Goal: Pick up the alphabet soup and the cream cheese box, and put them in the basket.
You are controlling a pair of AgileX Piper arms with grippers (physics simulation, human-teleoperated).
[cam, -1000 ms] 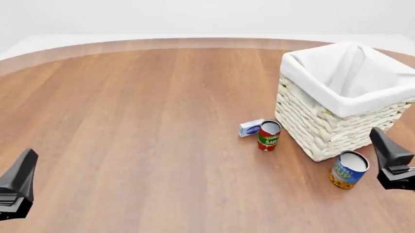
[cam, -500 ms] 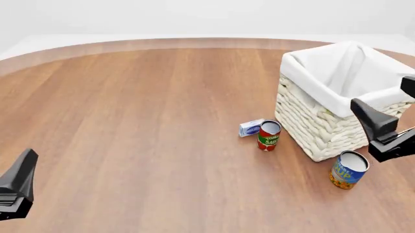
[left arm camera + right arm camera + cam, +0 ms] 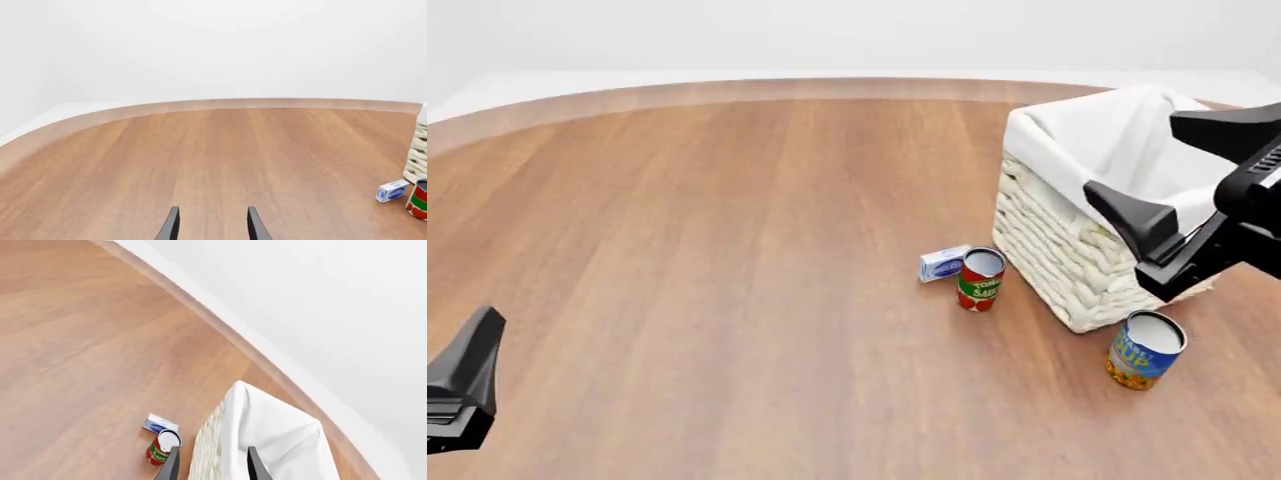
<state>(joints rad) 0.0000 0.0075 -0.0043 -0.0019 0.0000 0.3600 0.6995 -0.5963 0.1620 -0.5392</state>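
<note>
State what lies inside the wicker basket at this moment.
Only the white cloth liner shows inside the basket; no can or box is visible there. Its floor is hidden by the near wall and the right gripper, so it cannot be checked.

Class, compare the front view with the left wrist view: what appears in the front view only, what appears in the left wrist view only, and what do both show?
Only the front view shows the alphabet soup standing near the basket's corner, the right gripper with jaws open over the basket, and the basket's white liner. Only the left wrist view shows the left gripper from behind, with its jaws parted over bare table. Both show the cream cheese box, the tomato sauce can beside it, wicker wall and wooden table.
</note>
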